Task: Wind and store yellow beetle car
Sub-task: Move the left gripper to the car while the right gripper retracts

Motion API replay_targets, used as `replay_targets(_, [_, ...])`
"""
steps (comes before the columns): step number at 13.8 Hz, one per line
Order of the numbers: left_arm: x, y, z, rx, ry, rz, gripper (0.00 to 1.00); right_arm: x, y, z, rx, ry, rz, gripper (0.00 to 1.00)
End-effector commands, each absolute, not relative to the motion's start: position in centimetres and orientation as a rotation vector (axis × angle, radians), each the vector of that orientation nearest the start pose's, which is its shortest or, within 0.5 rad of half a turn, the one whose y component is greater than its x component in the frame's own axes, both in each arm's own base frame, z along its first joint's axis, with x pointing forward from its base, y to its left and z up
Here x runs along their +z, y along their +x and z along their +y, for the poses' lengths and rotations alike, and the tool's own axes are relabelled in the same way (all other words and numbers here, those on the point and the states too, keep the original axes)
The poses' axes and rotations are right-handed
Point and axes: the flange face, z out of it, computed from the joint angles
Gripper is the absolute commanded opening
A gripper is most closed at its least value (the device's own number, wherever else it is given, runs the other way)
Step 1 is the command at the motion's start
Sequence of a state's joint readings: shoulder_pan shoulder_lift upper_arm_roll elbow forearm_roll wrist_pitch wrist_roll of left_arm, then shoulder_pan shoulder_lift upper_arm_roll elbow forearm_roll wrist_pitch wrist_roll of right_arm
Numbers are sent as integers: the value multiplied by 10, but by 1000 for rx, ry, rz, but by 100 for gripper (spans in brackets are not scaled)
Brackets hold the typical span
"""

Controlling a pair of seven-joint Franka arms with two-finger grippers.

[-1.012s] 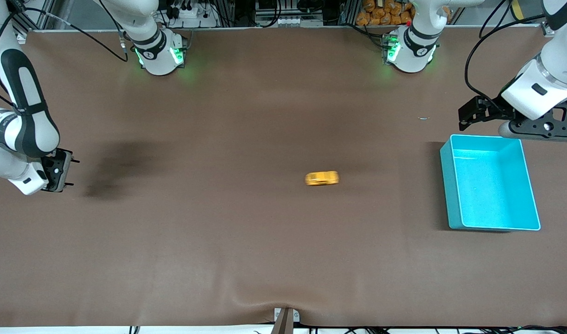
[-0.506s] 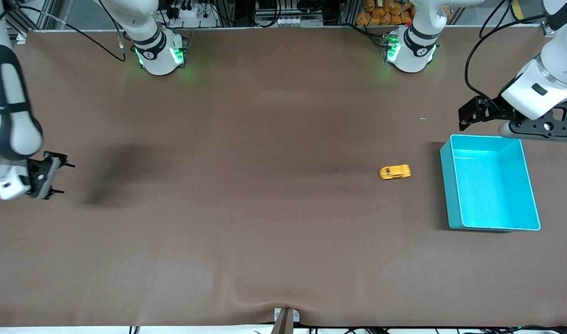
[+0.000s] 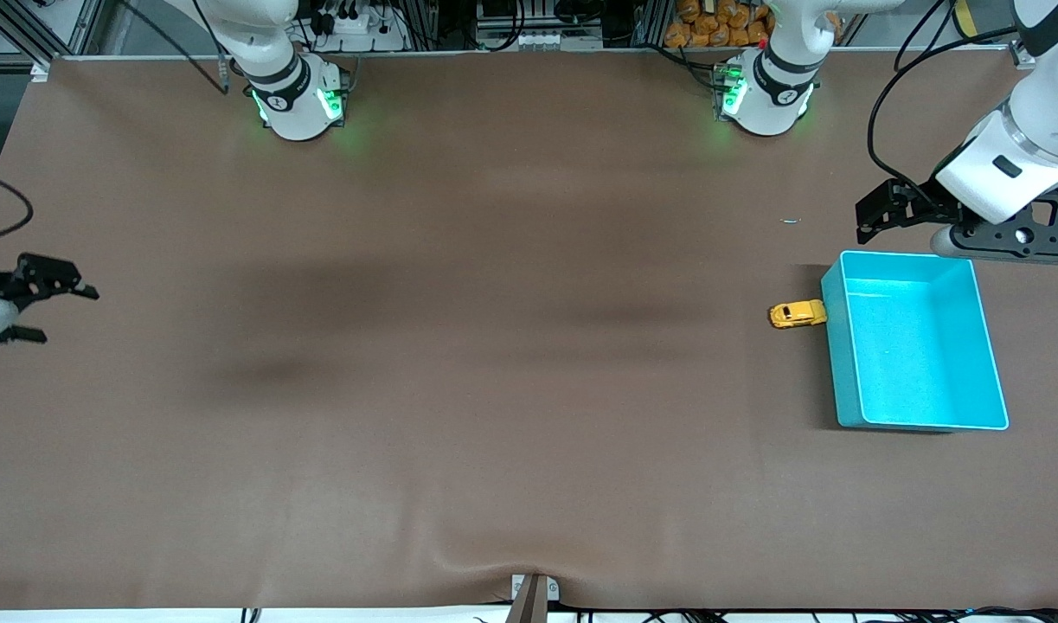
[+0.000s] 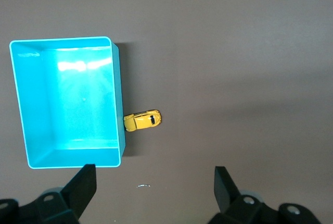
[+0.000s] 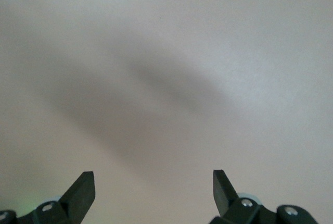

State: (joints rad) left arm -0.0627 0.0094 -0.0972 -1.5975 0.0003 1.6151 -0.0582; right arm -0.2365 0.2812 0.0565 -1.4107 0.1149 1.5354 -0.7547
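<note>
Against the turquoise bin [image 3: 916, 346], on its wall facing the right arm's end of the worktop [image 3: 494, 389], sat the yellow beetle car [image 3: 797, 314]. Over the bin's edge farthest from the front camera hung the left tool [image 3: 875, 221], empty and spread. Well apart from the bin, the right tool [image 3: 48, 311] was spread too.

From the left wrist, the car [image 4: 142, 121] touched the bin [image 4: 67, 101], fingers [image 4: 83, 185] apart.

From the right wrist, fingers [image 5: 83, 187] stood apart over bare worktop.
</note>
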Motion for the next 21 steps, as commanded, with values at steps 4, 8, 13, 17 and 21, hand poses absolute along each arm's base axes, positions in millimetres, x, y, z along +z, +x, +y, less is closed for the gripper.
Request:
replay_targets(4, [614, 558, -88, -26, -3144, 164, 100, 592, 600, -82, 216, -2925, -495, 100])
replay_targets(8, [586, 571, -85, 59, -3145, 142, 100, 626, 597, -53, 153, -3004, -140, 100])
replay_targets(13, [546, 583, -71, 197, -3138, -226, 100, 660, 558, -16, 66, -3062, 10, 100])
replay_targets(17, [499, 563, -80, 287, -3070, -465, 100, 654, 531, 7, -51, -3099, 23, 100])
replay_targets(21, [442, 542, -78, 235, -3032, -666, 100, 653, 534, -6, -43, -3098, 54, 100])
